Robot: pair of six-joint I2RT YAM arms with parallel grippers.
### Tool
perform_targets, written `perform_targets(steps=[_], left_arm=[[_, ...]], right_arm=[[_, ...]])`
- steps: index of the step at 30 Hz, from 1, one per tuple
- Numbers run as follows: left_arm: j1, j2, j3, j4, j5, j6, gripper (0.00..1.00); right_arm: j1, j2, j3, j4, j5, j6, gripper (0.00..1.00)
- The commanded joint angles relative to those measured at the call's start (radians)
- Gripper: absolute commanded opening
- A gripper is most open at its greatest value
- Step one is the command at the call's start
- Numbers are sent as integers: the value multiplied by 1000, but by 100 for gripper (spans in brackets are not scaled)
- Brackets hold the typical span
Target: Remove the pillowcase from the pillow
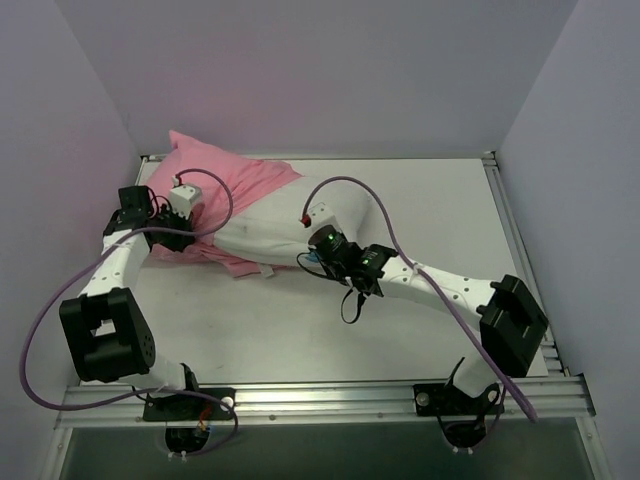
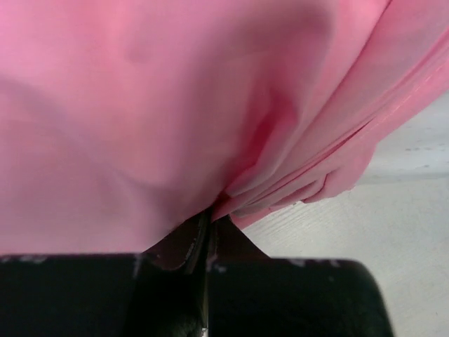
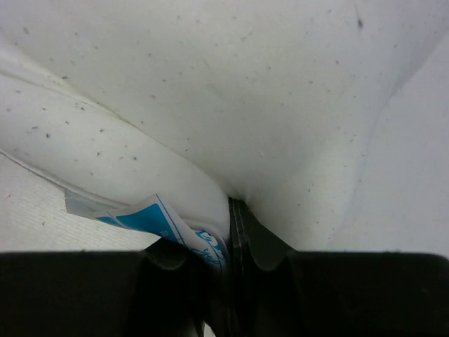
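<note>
- Two grips oppose each other: the left gripper [image 2: 208, 226] is pressed together on a fold of the pink pillowcase [image 1: 235, 178], upper left of the top view.
- The right gripper [image 3: 232, 210] pinches the pillow [image 1: 262, 236] at its corner, just beside the blue-and-white tag [image 3: 151, 217], near frame centre.
- The pillow's long axis runs upper left to centre. Its bared end is at the right gripper, and the rest is inside the case.
- The likely next move is pulling apart along that axis.

Soft, even light is falling from above, casting faint shadows on the table [image 1: 300, 330]; wrist views are perhaps blurring slightly.
</note>
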State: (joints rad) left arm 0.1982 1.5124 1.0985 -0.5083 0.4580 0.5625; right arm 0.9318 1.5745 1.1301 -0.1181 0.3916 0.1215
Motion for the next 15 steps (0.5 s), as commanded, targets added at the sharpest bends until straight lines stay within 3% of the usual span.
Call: perform_targets(steps=[1,9,13,15], left_arm=[[87,6,104,106,-146,34,2],[159,62,130,136,-148,-22,2],[132,-77,78,54,52,-55,2],[92,-136,-21,71,56,-46,2]], right_arm=[[-100,-74,-52,-190,79,105,0],[-205,-157,-93,-219,37,109,0],[-211,-183,-108,-209,-6,109,0],[-211,-198,-105,-219,-17,112,0]])
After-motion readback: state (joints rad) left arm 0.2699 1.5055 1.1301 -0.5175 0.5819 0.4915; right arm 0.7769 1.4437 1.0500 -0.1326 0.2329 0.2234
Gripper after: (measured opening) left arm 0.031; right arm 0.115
